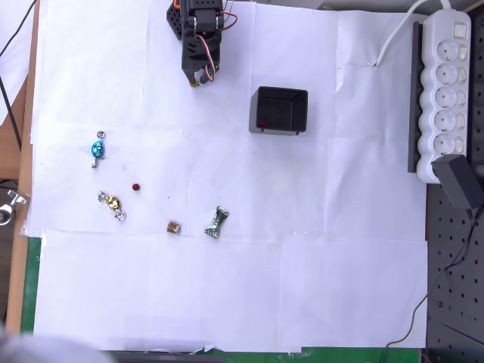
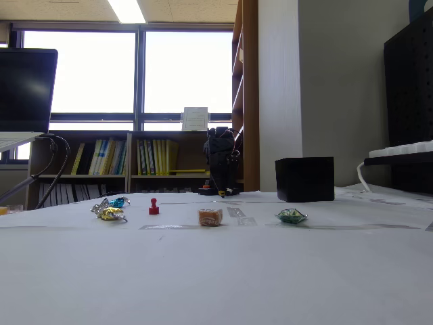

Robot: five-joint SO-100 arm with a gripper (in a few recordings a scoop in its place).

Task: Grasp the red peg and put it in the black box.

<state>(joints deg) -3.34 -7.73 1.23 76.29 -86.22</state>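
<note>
The red peg [image 1: 136,187] stands on the white paper at the left, seen as a small dark red dot from above; in the fixed view the peg [image 2: 153,206] is upright. The black box [image 1: 302,110] sits right of centre near the back, its hollow facing up, and the box [image 2: 304,179] shows as a dark block in the fixed view. My gripper [image 1: 198,77] hangs at the top of the overhead view, left of the box and far from the peg. Its fingers look shut with nothing between them. The folded arm [image 2: 222,162] stands at the back.
A blue candy [image 1: 97,149], a gold candy [image 1: 112,204], a small brown cube [image 1: 174,227] and a green candy [image 1: 217,223] lie around the peg. A white power strip [image 1: 446,91] runs along the right edge. A wooden table edge borders the left.
</note>
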